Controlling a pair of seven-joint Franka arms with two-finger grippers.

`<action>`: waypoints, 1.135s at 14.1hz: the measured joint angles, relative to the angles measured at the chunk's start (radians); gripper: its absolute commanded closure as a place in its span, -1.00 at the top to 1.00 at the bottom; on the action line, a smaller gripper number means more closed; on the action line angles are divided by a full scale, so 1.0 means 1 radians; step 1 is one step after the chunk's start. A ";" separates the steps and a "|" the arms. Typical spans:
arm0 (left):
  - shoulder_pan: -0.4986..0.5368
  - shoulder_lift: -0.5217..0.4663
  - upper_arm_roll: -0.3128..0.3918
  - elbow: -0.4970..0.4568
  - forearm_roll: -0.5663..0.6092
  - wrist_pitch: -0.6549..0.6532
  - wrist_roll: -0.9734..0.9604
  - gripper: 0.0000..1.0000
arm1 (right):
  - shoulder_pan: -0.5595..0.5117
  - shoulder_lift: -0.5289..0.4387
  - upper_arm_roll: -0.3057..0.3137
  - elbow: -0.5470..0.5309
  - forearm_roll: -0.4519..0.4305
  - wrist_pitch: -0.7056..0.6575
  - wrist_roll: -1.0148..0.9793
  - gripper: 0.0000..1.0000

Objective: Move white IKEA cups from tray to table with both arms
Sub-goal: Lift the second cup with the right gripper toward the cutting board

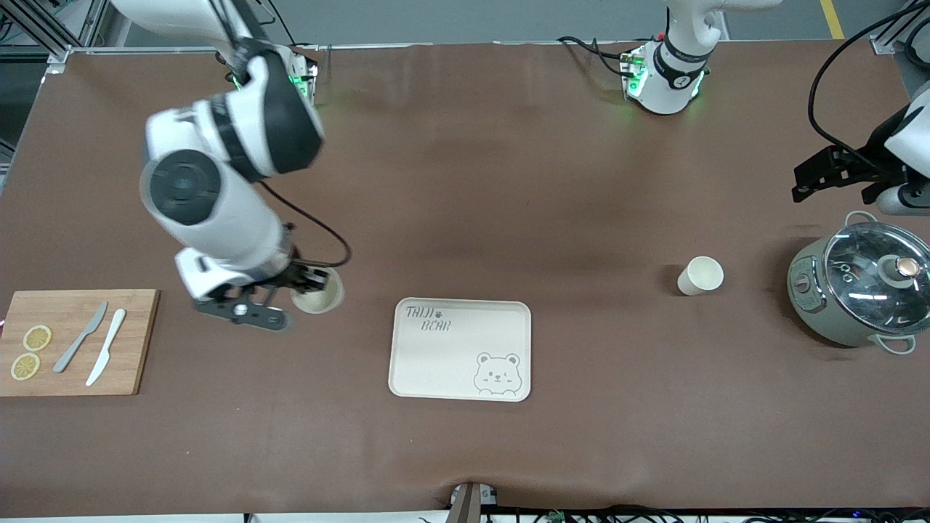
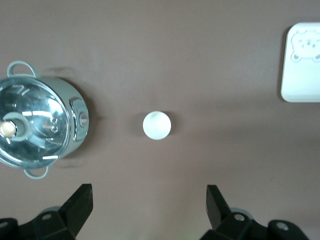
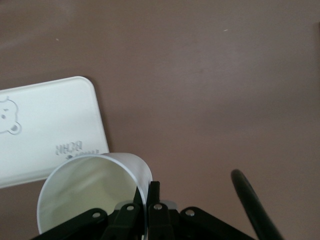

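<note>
Reaching down from its base, the right arm (image 1: 218,196) bends sharply at the elbow and points its wrist at the counter (image 1: 465,181) between the wooden cutting board (image 1: 76,341) and the bear tray (image 1: 461,349). Its right tool (image 1: 305,285) is clamped on the rim of one white cup (image 1: 318,292); in the right wrist view the two black fingers (image 3: 155,200) pinch the cup's wall (image 3: 90,195), one inside and one outside, with the cup's open mouth tilted toward the camera. The held cup hangs just beside the tray's corner with the lettering.

The left arm (image 1: 904,145) waits high over its own end of the counter, its left tool (image 1: 828,174) hovering above bare brown surface with its fingers (image 2: 80,205) spread wide and holding nothing. Straight under that tool's camera the second white cup (image 1: 701,276) stands upright on the counter, untouched, between the grey-green pot (image 1: 857,290) with its glass lid and the tray.

On the cutting board lie two lemon slices (image 1: 30,352) and two knives (image 1: 93,345), well apart from the right tool.
</note>
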 measured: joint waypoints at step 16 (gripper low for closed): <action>-0.014 0.038 -0.016 0.006 0.000 -0.030 0.049 1.00 | -0.235 -0.300 0.002 -0.661 -0.054 0.454 -0.493 -1.00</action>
